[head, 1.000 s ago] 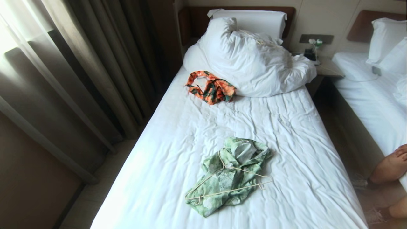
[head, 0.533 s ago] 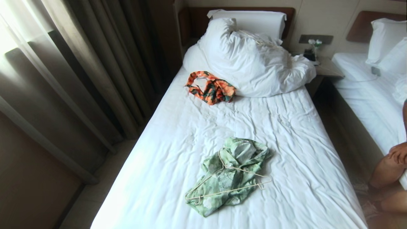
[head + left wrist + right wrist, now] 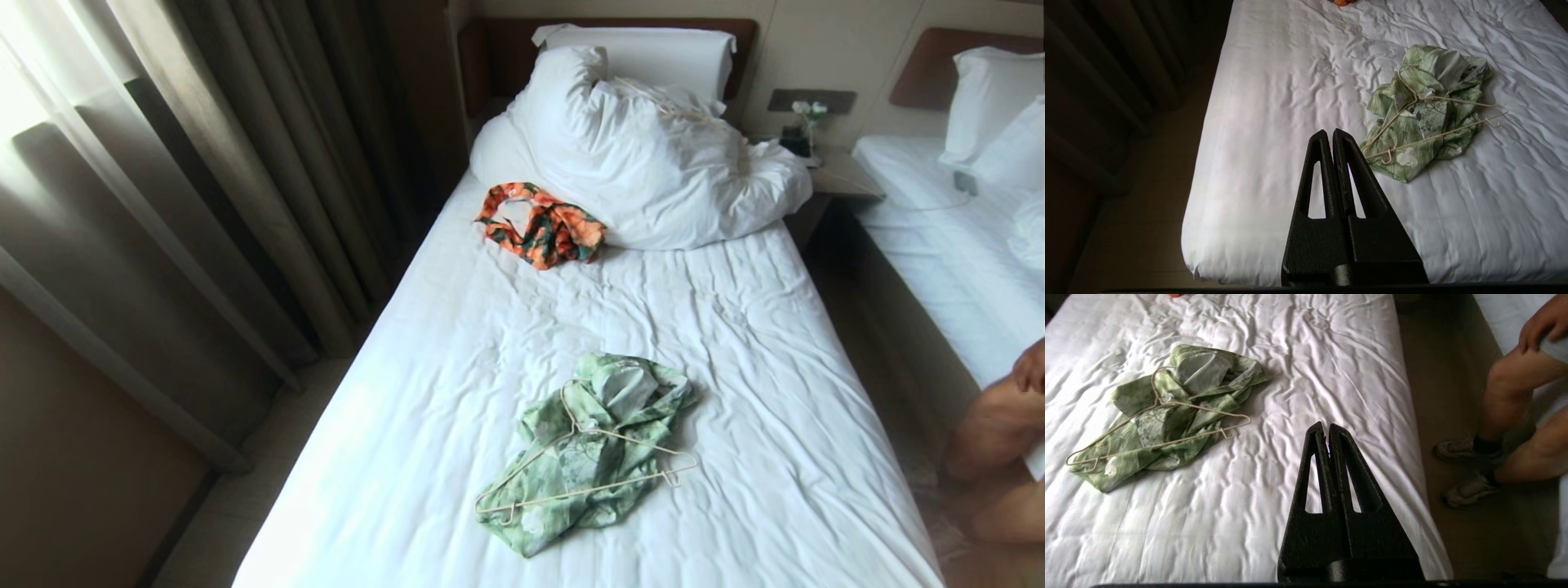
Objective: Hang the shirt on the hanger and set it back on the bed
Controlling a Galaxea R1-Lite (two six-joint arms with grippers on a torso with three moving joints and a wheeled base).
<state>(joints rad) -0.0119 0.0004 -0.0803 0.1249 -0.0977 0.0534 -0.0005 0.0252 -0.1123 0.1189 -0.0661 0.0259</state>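
Left wrist view: our left gripper (image 3: 1333,132) is clenched and empty above the near end of the bed (image 3: 1274,106); our right gripper (image 3: 1323,425) likewise. Beyond them the shirt (image 3: 600,445) lies crumpled on the sheet, pale green with leaves and white flowers. The cream wire hanger (image 3: 584,469) rests on top of it.

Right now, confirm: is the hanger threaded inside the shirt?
No, the hanger lies on top of the crumpled shirt, its whole wire frame exposed.

Green floral shirt (image 3: 600,445), cream hanger (image 3: 584,465), white-sheeted bed (image 3: 735,367), orange-green garment (image 3: 543,224).
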